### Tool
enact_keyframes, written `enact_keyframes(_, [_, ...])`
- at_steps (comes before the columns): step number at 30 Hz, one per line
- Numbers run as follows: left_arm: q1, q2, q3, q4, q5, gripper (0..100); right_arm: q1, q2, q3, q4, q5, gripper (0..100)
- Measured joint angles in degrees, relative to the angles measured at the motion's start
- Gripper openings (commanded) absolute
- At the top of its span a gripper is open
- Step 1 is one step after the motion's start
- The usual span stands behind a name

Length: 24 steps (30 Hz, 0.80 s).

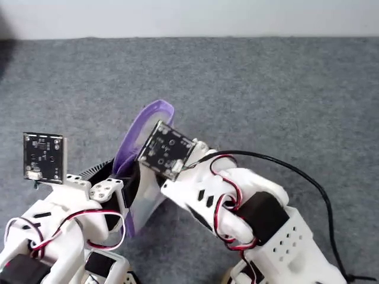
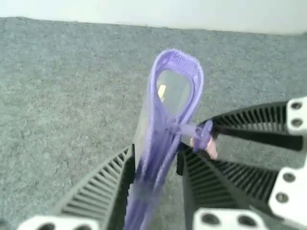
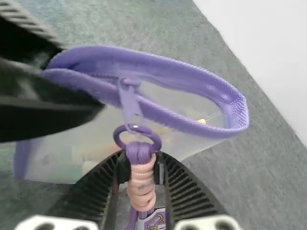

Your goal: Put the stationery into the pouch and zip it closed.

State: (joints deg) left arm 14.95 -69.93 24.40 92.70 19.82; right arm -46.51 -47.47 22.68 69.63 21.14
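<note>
Right gripper (image 3: 139, 160) pinches zipper pull (image 3: 140, 184); left gripper (image 2: 156, 158) clamps pouch (image 2: 175, 62) edge.

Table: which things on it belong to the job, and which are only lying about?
Job:
pouch, clamped in the left gripper
zip pull, pinched by the right gripper
yellow item inside the pouch

Lying about:
grey mat
</note>
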Motion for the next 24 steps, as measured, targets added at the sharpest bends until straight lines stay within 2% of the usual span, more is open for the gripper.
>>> enact_keyframes(3, [0.0, 0.0, 0.0, -0.1, 0.0, 12, -0.4, 0.0, 0.0, 0.0, 0.0, 0.8])
enact_keyframes(7, [0.1, 0.0, 0.0, -0.1, -0.1, 1, -0.4, 0.0, 0.0, 0.0, 0.0, 0.8])
enact_keyframes(17, [0.1, 0.0, 0.0, -0.1, -3.5, 1, 2.2, 0.0, -0.1, -0.5, 0.4, 0.8])
enact_keyframes(24, [0.2, 0.2, 0.0, -0.5, -3.6, 1, 8.4, 0.5, -0.1, -8.5, 5.4, 0.8])
